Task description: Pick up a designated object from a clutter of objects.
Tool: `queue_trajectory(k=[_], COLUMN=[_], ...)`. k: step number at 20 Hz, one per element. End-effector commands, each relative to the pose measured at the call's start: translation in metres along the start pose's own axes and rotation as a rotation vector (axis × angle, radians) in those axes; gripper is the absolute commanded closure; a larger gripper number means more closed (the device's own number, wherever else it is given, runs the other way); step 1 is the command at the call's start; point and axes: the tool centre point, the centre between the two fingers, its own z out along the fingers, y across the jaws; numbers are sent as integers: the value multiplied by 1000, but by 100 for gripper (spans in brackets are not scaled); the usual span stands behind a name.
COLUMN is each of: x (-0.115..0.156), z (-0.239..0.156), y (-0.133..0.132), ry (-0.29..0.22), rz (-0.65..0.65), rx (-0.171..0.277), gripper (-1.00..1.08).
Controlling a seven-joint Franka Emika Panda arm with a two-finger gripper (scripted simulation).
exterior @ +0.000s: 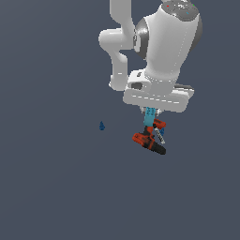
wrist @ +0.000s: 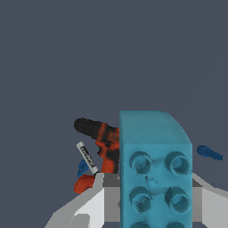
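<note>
Flat slate-grey ground fills both views, bare apart from several small things. Farthest toward the exterior view's left lies a tiny dark-blue teardrop piece (exterior: 101, 125), well apart from the rest. Moving right, the red-and-black power drill (exterior: 149, 142) lies on its side directly under the arm, its black nose pointing down and to the exterior view's right. Just above it, between the drill and the white hand, hangs the cyan studded block (exterior: 150, 117), the thing to be picked.

The gripper (exterior: 151, 113) is closed on that block: in the wrist view the cyan studded block (wrist: 155, 167) fills the space between the two white fingers (wrist: 91, 202), its round studs facing the camera, with the drill (wrist: 102, 142) seen beyond and below it. Whether the block has come fully clear of the drill I cannot tell from the exterior view; the two overlap there.

As a judgement, the block should handle as a light, rigid plastic brick with smooth, somewhat slippery flat sides. The long flat faces are the sensible place to grip, as the fingers appear to do, squarely and near the middle so it cannot pivot; the studded face offers poorer contact.
</note>
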Motion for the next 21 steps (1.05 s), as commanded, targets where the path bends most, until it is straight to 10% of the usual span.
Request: queue_trajectory(k=[1,21], x=[8,38], z=[-22,-88], y=[-7,-31], ry=[0,0], rz=[0,1], rx=[0,0], gripper=[108,108])
